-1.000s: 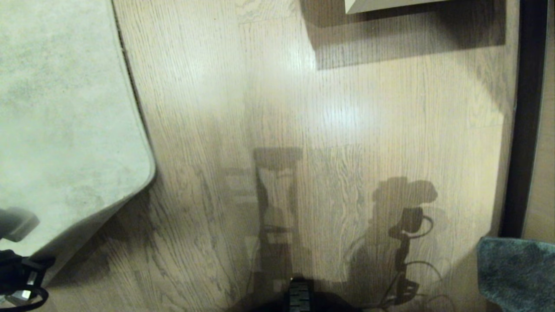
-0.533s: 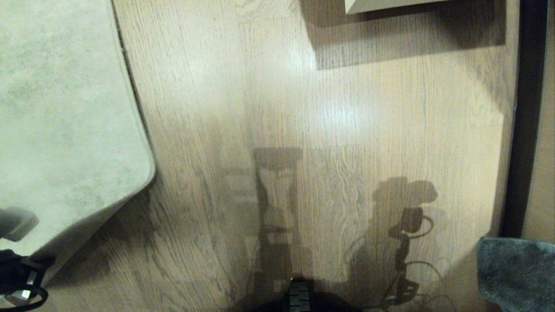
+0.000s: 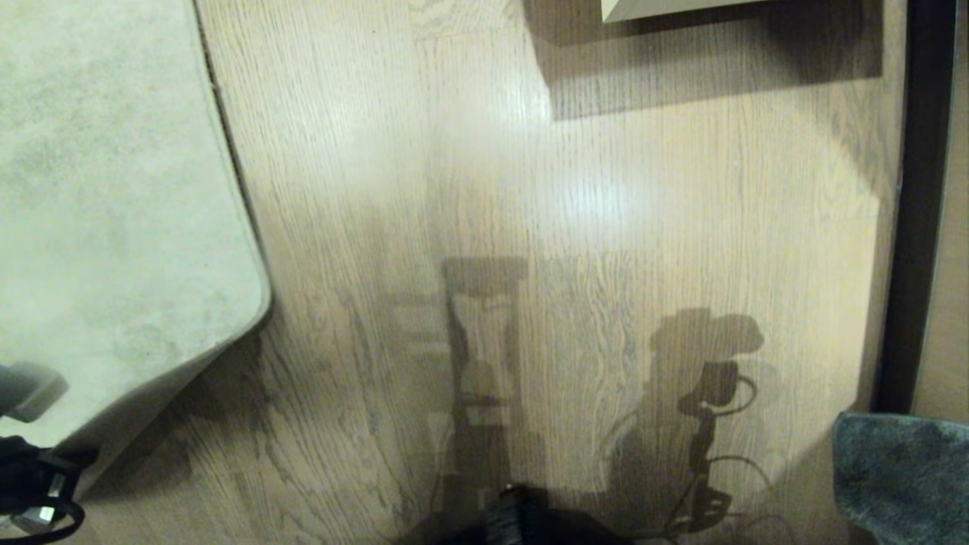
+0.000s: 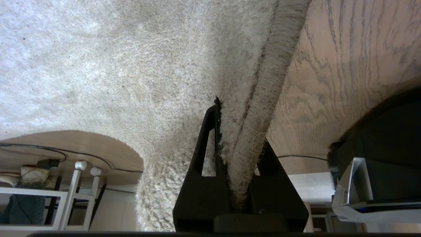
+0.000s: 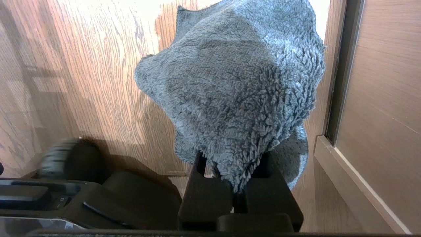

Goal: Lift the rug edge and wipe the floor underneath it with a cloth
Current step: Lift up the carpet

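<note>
The pale grey-beige rug [image 3: 106, 197] fills the left of the head view, and its near corner is raised off the floor [image 3: 575, 227], throwing a shadow under it. My left arm [image 3: 30, 477] is at the lower left, below that corner. In the left wrist view the left gripper [image 4: 241, 135] is shut on the rug edge [image 4: 273, 75], whose thick border runs down between the black fingers [image 4: 205, 144]. The teal-grey cloth [image 3: 901, 477] shows at the lower right. My right gripper [image 5: 233, 164] is shut on the cloth [image 5: 236, 75], which hangs bunched above the wood planks.
A dark door frame [image 3: 916, 204] runs along the right side, close to the cloth. A pale piece of furniture [image 3: 681, 7] casts a shadow at the top. White frame legs [image 4: 65, 197] and cables lie beyond the rug. My dark base [image 5: 82, 197] is beside the right gripper.
</note>
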Controlling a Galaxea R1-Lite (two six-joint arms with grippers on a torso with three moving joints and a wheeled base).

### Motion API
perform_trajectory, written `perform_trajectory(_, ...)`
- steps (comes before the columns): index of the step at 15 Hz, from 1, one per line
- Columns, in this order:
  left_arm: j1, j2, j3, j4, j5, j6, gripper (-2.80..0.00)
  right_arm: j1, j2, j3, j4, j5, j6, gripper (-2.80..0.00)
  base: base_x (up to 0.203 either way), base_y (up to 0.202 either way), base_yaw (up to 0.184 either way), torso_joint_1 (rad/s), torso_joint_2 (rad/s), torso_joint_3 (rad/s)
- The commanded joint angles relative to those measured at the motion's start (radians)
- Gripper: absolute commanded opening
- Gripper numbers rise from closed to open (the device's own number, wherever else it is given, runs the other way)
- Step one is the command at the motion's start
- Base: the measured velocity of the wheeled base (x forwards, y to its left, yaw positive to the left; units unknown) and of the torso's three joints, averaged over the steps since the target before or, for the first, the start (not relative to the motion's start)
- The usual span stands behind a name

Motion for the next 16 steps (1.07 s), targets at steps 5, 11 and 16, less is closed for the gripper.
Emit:
perform_trajectory(5, 0.000, 0.013, 0.001, -0.002, -0.001, 0.004, -2.80, 0.000, 0.000, -0.001, 0.000, 0.000, -0.002, -2.80, 0.001, 0.088, -0.006, 0.002, 0.00, 0.000)
perform_trajectory(11, 0.002, 0.017, 0.001, -0.001, -0.001, 0.004, -2.80, 0.000, 0.001, 0.001, 0.000, 0.000, -0.001, -2.80, 0.000, 0.198, -0.002, 0.001, 0.00, 0.001)
perform_trajectory(16, 0.005, 0.023, 0.001, -0.004, -0.001, 0.004, -2.80, 0.000, 0.000, 0.001, 0.000, 0.000, -0.001, -2.80, 0.000, 0.195, -0.002, 0.001, 0.00, 0.001)
